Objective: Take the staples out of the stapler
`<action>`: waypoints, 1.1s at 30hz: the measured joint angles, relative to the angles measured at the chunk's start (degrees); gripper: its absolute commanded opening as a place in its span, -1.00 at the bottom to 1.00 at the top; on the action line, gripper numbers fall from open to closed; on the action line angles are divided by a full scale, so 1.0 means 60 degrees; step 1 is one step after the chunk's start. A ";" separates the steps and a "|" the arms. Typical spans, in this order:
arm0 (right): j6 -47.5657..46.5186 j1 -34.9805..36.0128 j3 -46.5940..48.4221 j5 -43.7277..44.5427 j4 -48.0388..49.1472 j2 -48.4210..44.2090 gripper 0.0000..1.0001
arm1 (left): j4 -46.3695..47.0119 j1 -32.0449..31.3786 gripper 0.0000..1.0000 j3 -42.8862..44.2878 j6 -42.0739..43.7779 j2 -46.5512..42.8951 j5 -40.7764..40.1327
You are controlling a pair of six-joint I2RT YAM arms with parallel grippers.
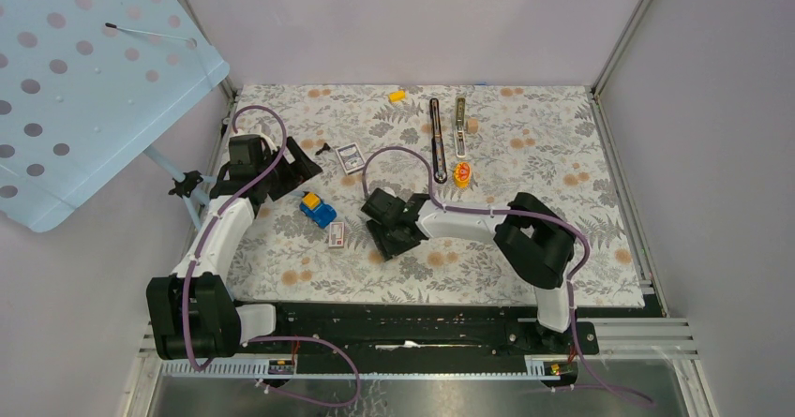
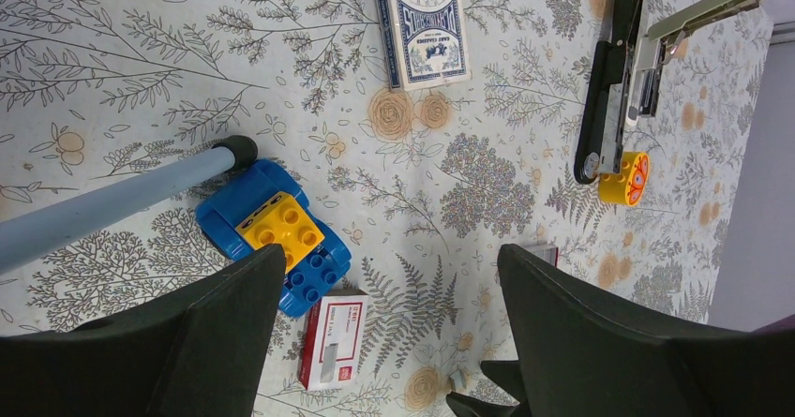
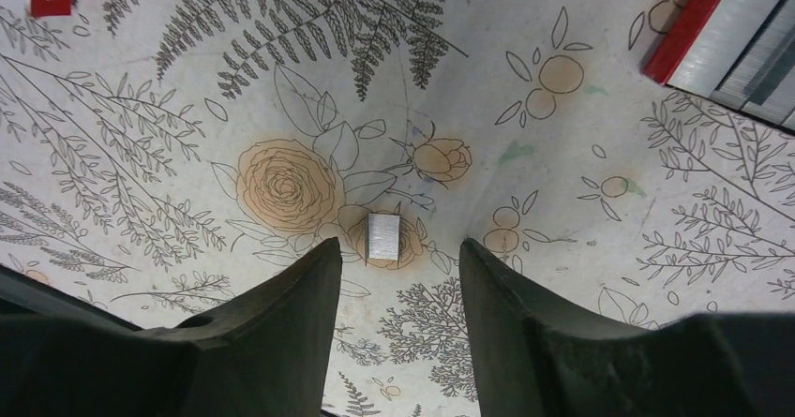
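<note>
The stapler (image 1: 436, 138) lies swung open at the back middle of the floral mat, its black body beside its silvery-olive rail (image 1: 460, 122). It also shows in the left wrist view (image 2: 605, 89) at the upper right. A short silvery strip of staples (image 3: 383, 238) lies on the mat just beyond my right gripper (image 3: 399, 245), which is open and empty, low over the mat centre (image 1: 380, 230). The strip also shows in the left wrist view (image 2: 459, 379). My left gripper (image 2: 392, 253) is open and empty, above the left of the mat (image 1: 302, 169), far from the stapler.
A blue-and-yellow toy car (image 1: 318, 209) and a red-white staple box (image 1: 337, 234) lie between the arms. A card deck (image 1: 350, 157), an orange round piece (image 1: 461, 173) and a yellow brick (image 1: 397, 95) lie further back. An open staple box (image 3: 731, 33) sits near my right gripper. A blue perforated board (image 1: 84, 80) overhangs the left.
</note>
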 measured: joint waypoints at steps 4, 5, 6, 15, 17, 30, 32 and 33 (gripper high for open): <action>-0.0007 0.0051 0.0069 -0.0022 -0.0124 0.0058 0.06 | 0.0000 0.0000 0.77 0.0000 0.0000 0.0000 0.0000; -0.0007 0.0073 0.0113 -0.0055 -0.0142 0.0076 0.04 | 0.0000 0.0000 0.77 0.0000 -0.0004 0.0000 0.0004; -0.0011 0.0091 0.0153 -0.0076 -0.0157 0.0095 0.00 | 0.0000 0.0000 0.77 0.0000 0.0000 0.0000 0.0004; -0.0036 0.0284 0.0452 -0.0127 -0.0342 0.0353 -0.28 | 0.0000 0.0007 0.77 0.0000 -0.0004 0.0000 0.0004; -0.0036 0.0288 0.0474 -0.0069 -0.0379 0.0368 -0.31 | 0.0000 0.0007 0.77 0.0000 -0.0004 0.0000 0.0007; -0.0040 0.0350 0.0637 0.0452 -0.0565 0.0484 -0.50 | 0.0000 0.0011 0.77 0.0000 -0.0004 0.0000 0.0007; -0.0036 0.0353 0.0634 0.0506 -0.0521 0.0484 -0.51 | 0.0000 0.0011 0.77 0.0000 -0.0004 0.0000 0.0011; -0.0033 0.0357 0.0630 0.0525 -0.0503 0.0484 -0.51 | 0.0000 0.0018 0.77 0.0000 -0.0004 0.0000 0.0011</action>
